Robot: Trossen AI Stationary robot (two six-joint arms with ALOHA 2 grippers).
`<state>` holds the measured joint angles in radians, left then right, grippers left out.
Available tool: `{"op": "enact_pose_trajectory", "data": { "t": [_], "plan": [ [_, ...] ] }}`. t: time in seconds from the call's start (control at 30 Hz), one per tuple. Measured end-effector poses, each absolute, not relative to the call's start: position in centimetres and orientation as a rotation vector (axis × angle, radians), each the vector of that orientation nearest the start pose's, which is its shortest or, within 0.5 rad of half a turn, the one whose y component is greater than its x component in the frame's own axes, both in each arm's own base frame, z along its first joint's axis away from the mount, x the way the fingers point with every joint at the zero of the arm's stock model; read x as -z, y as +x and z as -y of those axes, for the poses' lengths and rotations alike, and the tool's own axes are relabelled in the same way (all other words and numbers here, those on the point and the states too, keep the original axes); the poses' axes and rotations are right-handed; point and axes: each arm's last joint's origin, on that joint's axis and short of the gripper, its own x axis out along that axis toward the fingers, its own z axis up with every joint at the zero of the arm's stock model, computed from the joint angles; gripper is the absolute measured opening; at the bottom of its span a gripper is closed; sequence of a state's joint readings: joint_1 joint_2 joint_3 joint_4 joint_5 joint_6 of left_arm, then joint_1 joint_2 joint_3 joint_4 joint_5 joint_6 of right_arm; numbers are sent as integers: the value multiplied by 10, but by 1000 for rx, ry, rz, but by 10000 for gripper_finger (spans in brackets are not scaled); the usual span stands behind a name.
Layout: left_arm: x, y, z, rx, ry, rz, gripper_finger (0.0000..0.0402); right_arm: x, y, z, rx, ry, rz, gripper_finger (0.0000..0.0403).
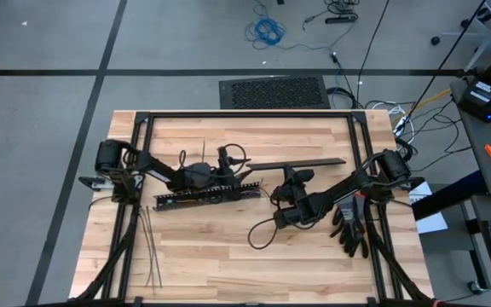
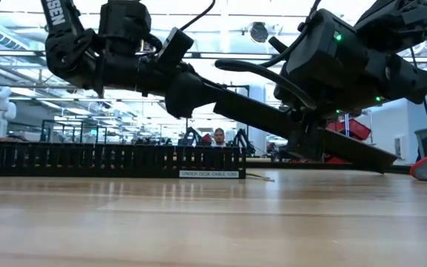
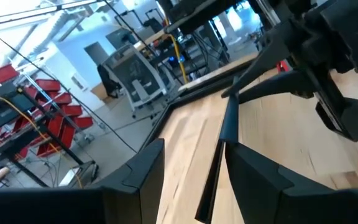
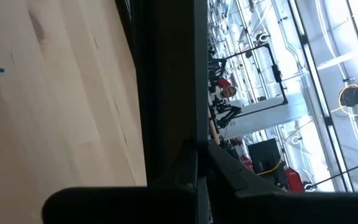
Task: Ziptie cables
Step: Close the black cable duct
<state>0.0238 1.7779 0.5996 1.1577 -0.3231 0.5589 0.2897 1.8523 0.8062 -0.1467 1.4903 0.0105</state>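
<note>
A long black flat strip spans the table's middle, slanting down from my left gripper to beyond my right gripper. Both grippers point level; the right is shut on it, the left still partly open. Just near of it the black slotted duct lies flat on the wood. Several zipties, thin dark strips, lie loose near the table's front left. I cannot make out the cables in any view. My left gripper has the strip's left end between its two fingers, which come level from the table's left and lie along it. The strip rests against one finger; wood shows between it and the other. That end is lifted clear. My right gripper pinches the strip partway along its length between shut fingers, coming level from the table's right side. The strip passes under the gripper body and slants down beyond it, its free end low over the wood.
A pair of black gloves lies at the front right beside the right arm. The right arm's cable loops over the wood. The table's black frame rails run along its edges. Bare wood lies along the front middle.
</note>
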Motion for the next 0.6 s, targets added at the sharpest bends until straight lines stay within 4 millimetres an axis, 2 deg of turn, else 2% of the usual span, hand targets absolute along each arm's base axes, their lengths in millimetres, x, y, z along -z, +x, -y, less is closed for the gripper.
{"op": "enact_pose_trajectory", "data": {
  "t": [0.43,0.6],
  "plan": [
    [-151,319,-17,-275,562,-166,115,-110,290,-56,1051,-966,-785,1],
    [-151,319,-19,-279,562,-167,59,-110,290,-56,1053,-966,-784,1]
  ]
}}
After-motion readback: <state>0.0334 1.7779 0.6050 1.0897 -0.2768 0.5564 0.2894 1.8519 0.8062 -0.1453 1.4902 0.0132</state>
